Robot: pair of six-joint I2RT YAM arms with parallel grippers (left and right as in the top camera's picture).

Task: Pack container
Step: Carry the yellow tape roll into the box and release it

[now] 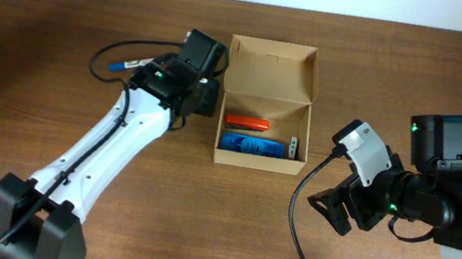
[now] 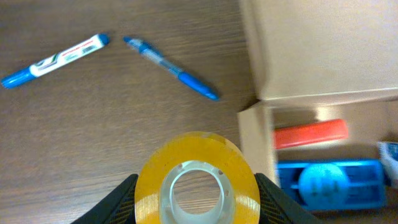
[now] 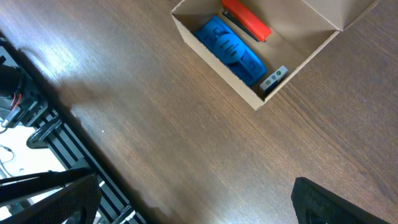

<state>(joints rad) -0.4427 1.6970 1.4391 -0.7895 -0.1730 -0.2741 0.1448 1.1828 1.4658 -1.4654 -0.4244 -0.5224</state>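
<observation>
Container (image 1: 267,107) is seen on the worktop (image 1: 197,226) at upper centre of the overhead frame, lid flap folded back. An orange item (image 1: 246,122), a blue item (image 1: 245,143) and a small grey piece (image 1: 291,147) are lodged inside. Left hand (image 2: 198,202) is pinched on a yellow tape roll (image 2: 198,163), just left of the container. Right hand (image 3: 199,205) is spread wide at lower right, nothing held.

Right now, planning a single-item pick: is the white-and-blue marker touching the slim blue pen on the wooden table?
Apart. The left wrist view shows a plain gap between the white-and-blue marker and the slim blue pen, nearest at their tips.
</observation>
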